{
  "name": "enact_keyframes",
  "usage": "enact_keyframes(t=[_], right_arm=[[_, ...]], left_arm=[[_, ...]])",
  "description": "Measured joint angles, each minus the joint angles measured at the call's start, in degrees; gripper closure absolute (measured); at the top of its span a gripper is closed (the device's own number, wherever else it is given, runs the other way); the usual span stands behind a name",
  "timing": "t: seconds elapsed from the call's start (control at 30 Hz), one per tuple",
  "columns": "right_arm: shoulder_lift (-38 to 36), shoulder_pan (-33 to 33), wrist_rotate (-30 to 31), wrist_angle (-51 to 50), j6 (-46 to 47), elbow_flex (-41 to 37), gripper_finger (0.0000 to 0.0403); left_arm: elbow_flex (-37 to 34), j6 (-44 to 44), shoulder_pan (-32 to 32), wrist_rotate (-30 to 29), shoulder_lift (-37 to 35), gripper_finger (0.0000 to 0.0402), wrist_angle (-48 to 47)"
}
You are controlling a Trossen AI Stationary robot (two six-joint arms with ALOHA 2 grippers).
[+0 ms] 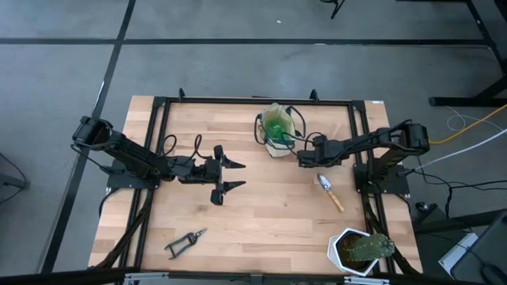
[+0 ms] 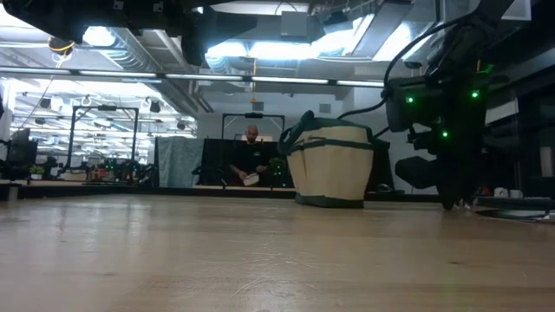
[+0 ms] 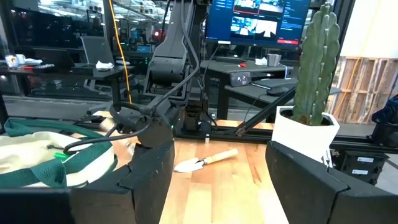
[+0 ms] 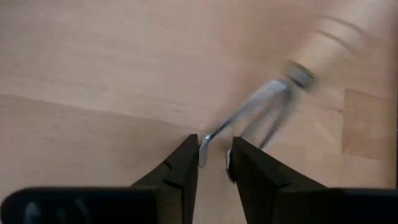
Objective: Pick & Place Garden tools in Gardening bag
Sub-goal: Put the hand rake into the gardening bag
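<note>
Trowel (image 1: 329, 191) lies flat just beside the bag (image 1: 276, 131), toward the plant pot (image 1: 358, 250). Likely light, stiff, slick blade: grip the wooden handle. Right gripper (image 1: 303, 161) hovers between bag and trowel, fingers narrow, empty. Left gripper (image 1: 230, 176) partly open.

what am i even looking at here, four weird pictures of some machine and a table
It is one moment seen by four cameras: one overhead, one level with the table top, and one on each arm's wrist. Two dark robot arms work at a wooden table. The left claw hangs open over mid-table, holding nothing. The right claw sits beside the gardening bag, its fingers slightly apart at the prongs of a hand fork, gripping nothing. The bag shows something green inside, probably the spray bottle. The pruning shears lie near the front edge, and a white pot with a cactus stands at the front right corner.
</note>
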Motion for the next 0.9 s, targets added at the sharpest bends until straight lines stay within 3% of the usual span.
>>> enact_keyframes(t=[0.63,0.9], right_arm=[[0.0,4.7,-3.1,1.4,1.9,0.3,0.0323],[0.2,6.8,-10.1,2.6,0.8,4.4,0.0323]], left_arm=[[0.0,0.0,0.0,0.0,0.0,0.0151,0.0],[0.0,0.0,0.0,0.0,0.0,0.0151,0.0]])
